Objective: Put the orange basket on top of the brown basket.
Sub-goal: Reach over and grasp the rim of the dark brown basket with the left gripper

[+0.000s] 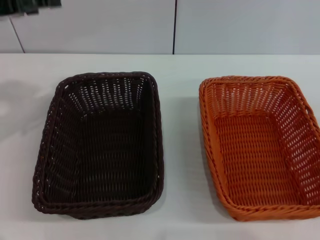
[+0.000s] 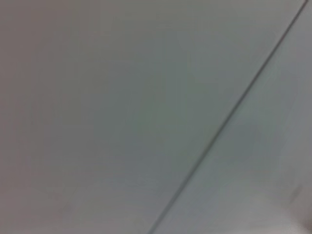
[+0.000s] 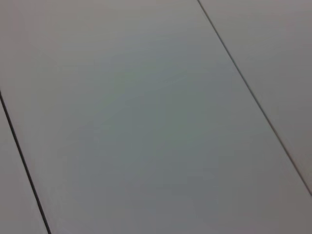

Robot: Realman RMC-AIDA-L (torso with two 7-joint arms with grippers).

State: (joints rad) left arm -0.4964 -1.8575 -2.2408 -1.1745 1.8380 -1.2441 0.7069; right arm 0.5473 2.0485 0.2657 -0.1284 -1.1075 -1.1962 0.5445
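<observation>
The brown basket (image 1: 100, 145) sits on the white table, left of centre in the head view. It is very dark and empty, and a second rim edge shows under its left and front sides. The orange basket (image 1: 260, 145) sits to its right, empty, with its right side at the picture's edge. A strip of table separates the two baskets. Only the left gripper shows, at the top-left corner of the head view. Both wrist views show only plain grey-white panels with dark seams.
The white table (image 1: 180, 150) runs under both baskets, with bare surface between them and behind them. A white panelled wall (image 1: 100, 25) with a dark vertical seam stands behind the table's far edge.
</observation>
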